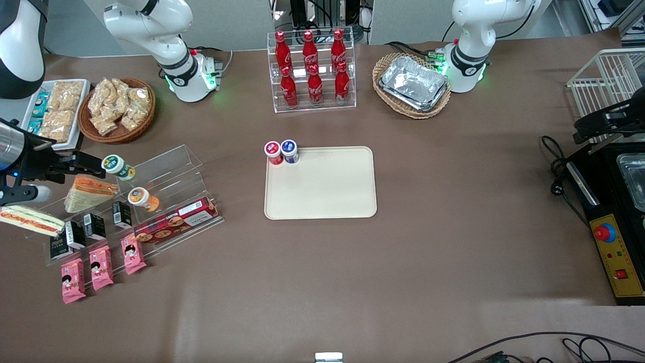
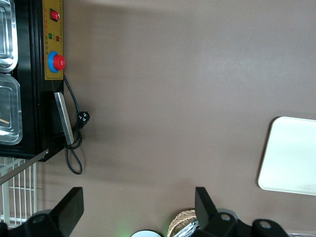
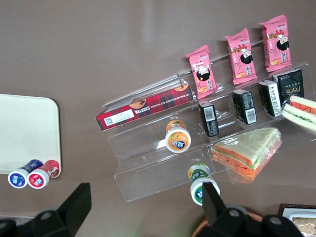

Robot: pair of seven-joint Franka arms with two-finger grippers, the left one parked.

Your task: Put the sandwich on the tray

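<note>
above the display rack (image 1: 151,201) | claw (image 1: 83,164) open, hovering | sandwich (image 1: 30,220) untouched

pale wrapped sandwich (image 1: 30,221) on display rack, cream tray (image 1: 327,189) apart

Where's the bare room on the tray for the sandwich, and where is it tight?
The tray is bare except its corner nearest the cola rack, where two capped cups stand. It is crowded at the stepped clear shelf, where the open claw hangs, with the sandwich at the shelf's end.
</note>
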